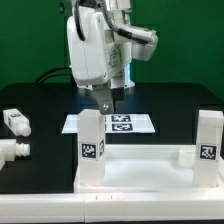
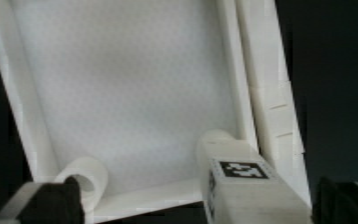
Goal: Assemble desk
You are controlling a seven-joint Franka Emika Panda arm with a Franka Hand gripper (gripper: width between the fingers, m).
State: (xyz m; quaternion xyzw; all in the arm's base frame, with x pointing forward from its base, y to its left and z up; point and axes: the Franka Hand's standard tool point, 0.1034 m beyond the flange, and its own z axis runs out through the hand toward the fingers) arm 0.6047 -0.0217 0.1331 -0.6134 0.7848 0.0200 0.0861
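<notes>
The desk's white rimmed top (image 1: 140,178) lies in the foreground. Two tagged square legs stand upright on it, one towards the exterior view's left (image 1: 91,146) and one at its right (image 1: 208,138), with a short white stub (image 1: 186,155) beside the right one. My gripper (image 1: 108,100) hangs open behind and above the left leg. In the wrist view my dark fingers (image 2: 51,200) stand wide apart at the lower corners. A tagged leg (image 2: 250,182) and a round stub (image 2: 78,180) on the top (image 2: 131,90) lie between them, untouched.
Two loose white legs (image 1: 14,122) (image 1: 12,151) lie on the black table at the exterior view's left. The marker board (image 1: 135,124) lies flat behind the desk top, under the arm. The white robot body (image 1: 95,45) stands at the back.
</notes>
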